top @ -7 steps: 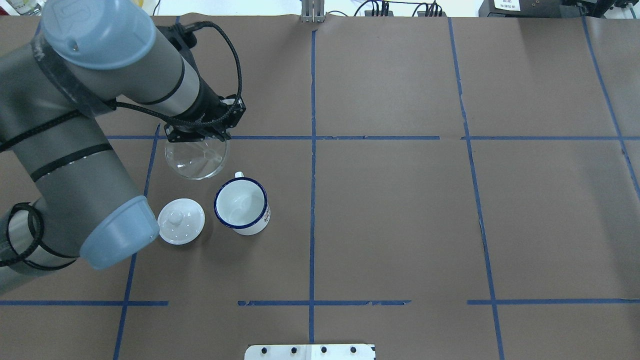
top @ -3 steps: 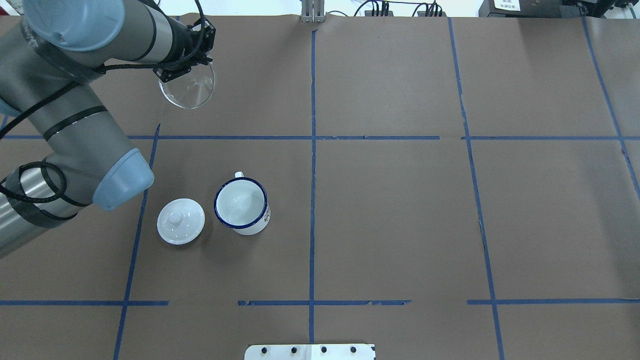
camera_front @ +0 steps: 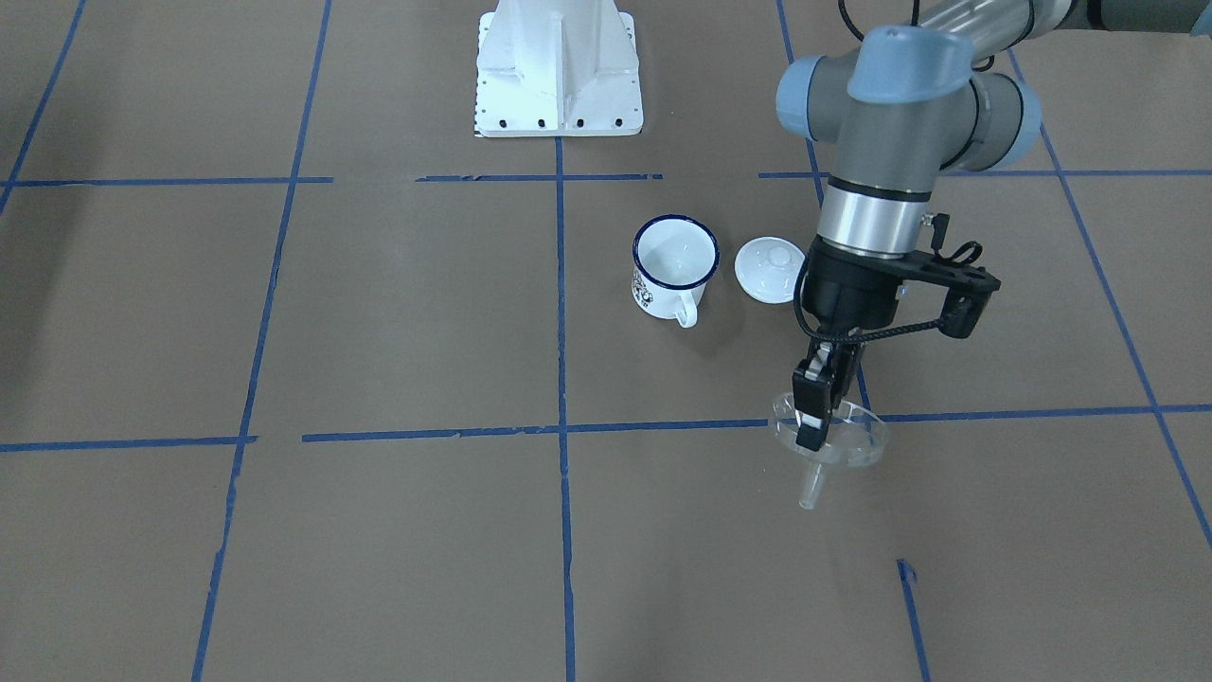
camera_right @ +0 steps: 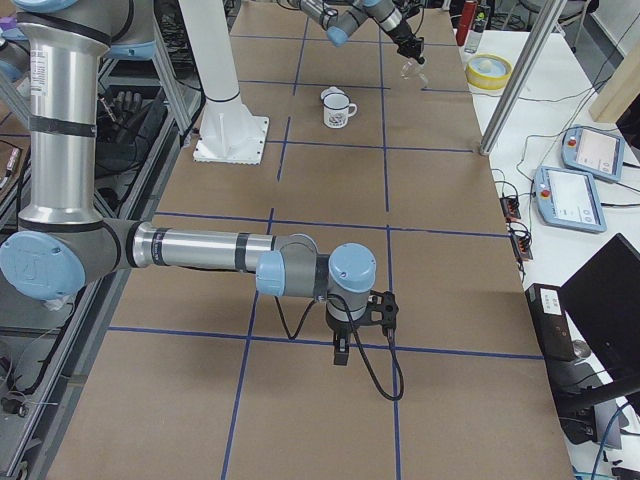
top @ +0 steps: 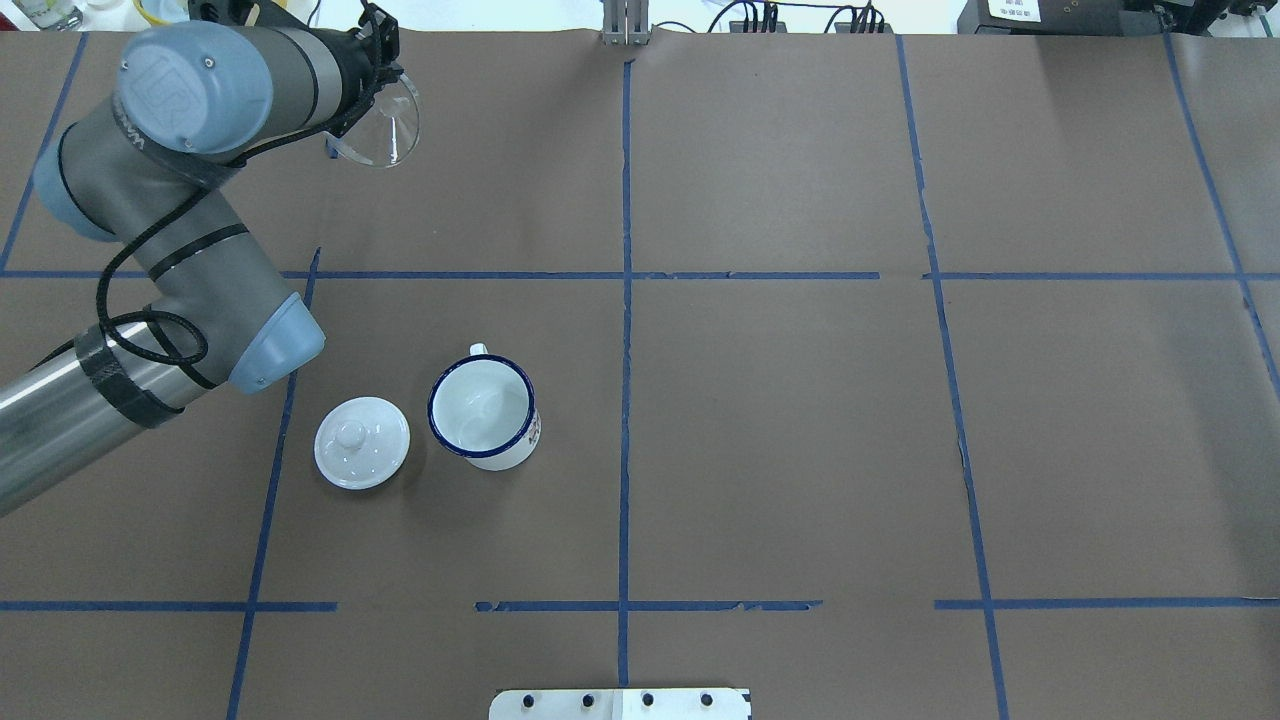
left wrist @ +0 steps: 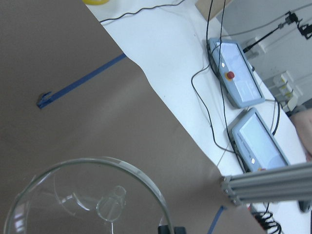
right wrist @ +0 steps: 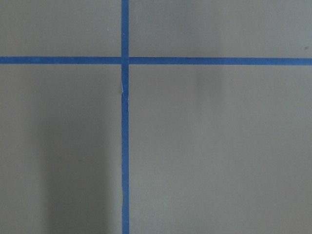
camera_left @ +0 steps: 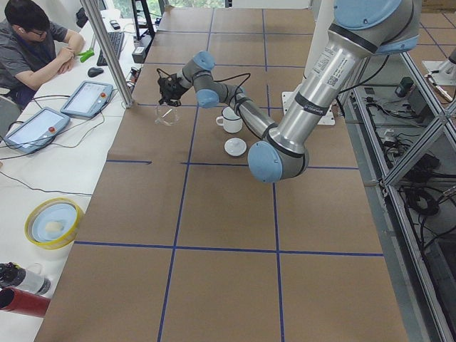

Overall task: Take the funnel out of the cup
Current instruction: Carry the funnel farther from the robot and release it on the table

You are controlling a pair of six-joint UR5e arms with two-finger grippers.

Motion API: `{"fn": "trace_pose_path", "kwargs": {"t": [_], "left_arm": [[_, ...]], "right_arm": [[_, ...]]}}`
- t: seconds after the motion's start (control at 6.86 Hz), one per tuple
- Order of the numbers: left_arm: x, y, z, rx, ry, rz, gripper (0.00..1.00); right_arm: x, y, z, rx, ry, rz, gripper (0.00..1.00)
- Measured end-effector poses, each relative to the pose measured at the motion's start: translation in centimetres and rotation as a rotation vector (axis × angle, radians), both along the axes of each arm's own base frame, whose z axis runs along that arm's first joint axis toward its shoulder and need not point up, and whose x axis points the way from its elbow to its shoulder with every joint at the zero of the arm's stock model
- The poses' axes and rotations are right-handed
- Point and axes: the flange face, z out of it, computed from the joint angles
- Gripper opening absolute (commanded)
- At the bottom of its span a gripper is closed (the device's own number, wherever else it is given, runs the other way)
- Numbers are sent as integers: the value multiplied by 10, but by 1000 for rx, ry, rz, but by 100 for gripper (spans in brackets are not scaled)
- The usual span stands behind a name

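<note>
Left fingers [camera_front: 812,400] clamp the clear plastic funnel [camera_front: 847,443] by its rim, well apart from the white blue-rimmed enamel mug [camera_front: 674,267]; right fingers [camera_right: 341,352]: empty; open or closed, cannot tell.

One funnel [camera_front: 855,439], one cup [camera_front: 674,265], one lid [camera_front: 769,269] (white, knobbed)

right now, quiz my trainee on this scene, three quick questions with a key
1. True or false: the funnel sits in the cup.
2. What grips the funnel's rim? A) the left claw B) an operator's hand C) nothing, it lies loose
3. What white thing lies on the table beside the cup?

Key: 1 false, the cup is empty and the funnel is well away from it. 2 A. 3 the lid with a knob.
</note>
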Motion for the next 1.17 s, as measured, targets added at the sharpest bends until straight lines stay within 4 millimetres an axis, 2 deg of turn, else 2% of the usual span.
{"fn": "trace_pose_path", "kwargs": {"t": [0.15, 0.29, 0.44, 0.73, 0.87, 1.02, 1.17], "left_arm": [[9, -17, 36, 18, 12, -67, 0], [16, -26, 63, 23, 17, -104, 0], [28, -33, 77, 18, 12, -114, 0], [54, -39, 87, 21, 14, -103, 0], [63, -37, 90, 26, 19, -94, 7], [70, -34, 93, 28, 19, -86, 38], [74, -31, 94, 30, 18, -79, 93]], "right_arm": [[0, 0, 0, 0, 0, 0, 100], [0, 0, 0, 0, 0, 0, 100], [0, 0, 0, 0, 0, 0, 100], [0, 0, 0, 0, 0, 0, 100], [0, 0, 0, 0, 0, 0, 100], [0, 0, 0, 0, 0, 0, 100], [0, 0, 0, 0, 0, 0, 100]]}}
